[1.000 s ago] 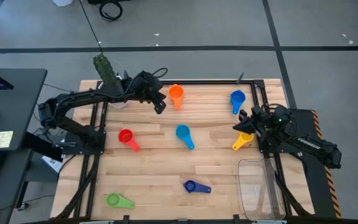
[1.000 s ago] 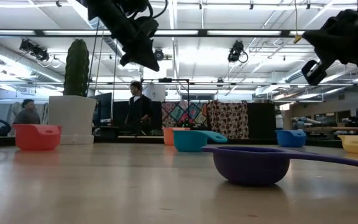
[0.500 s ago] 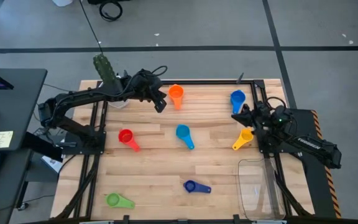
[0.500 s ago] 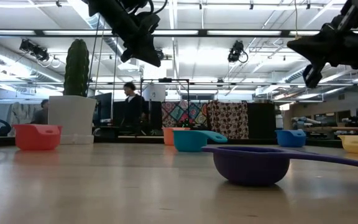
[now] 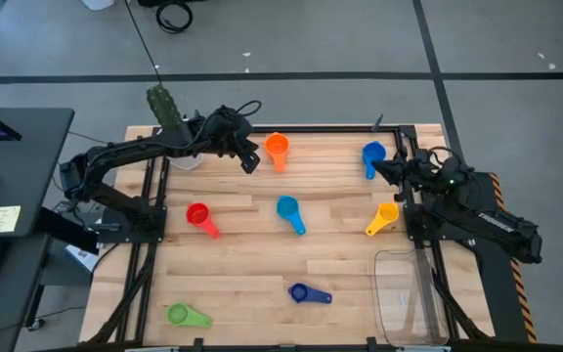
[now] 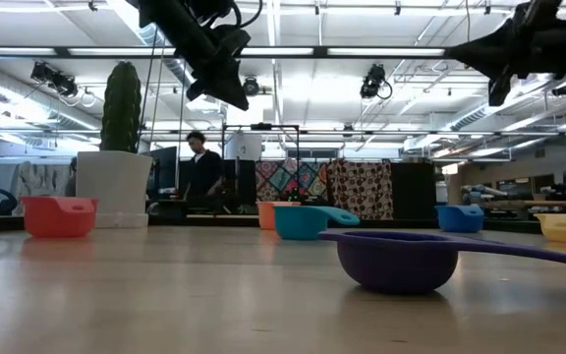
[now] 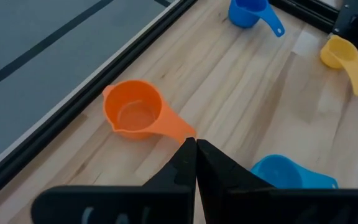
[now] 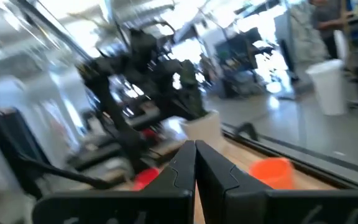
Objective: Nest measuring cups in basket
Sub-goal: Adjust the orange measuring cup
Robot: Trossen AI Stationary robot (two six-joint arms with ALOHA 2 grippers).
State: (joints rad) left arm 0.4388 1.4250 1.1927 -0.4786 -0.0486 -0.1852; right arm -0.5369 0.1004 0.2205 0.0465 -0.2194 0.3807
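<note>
Several measuring cups stand upright on the wooden table: orange (image 5: 278, 147) and blue (image 5: 373, 154) at the far side, red (image 5: 198, 215), light blue (image 5: 287, 208) and yellow (image 5: 384, 215) in the middle, dark blue (image 5: 302, 291) and green (image 5: 178, 314) near the front. The clear basket (image 5: 404, 293) sits at the near right corner. My left gripper (image 5: 251, 162) hangs shut above the table just left of the orange cup (image 7: 133, 115), its fingertips over the cup's handle in the left wrist view. My right gripper (image 5: 376, 168) is shut, held high beside the blue cup, pointing about level.
A white pot with a cactus (image 5: 167, 115) stands at the far left corner, behind my left arm. A black frame rail (image 5: 340, 127) runs along the table's far edge. A person (image 6: 200, 167) moves in the room beyond the table.
My right gripper has risen and gone toward the table's far edge, from over the yellow cup to beside the blue cup. It has rolled and tipped up from pointing downward to about level. It has stayed shut.
</note>
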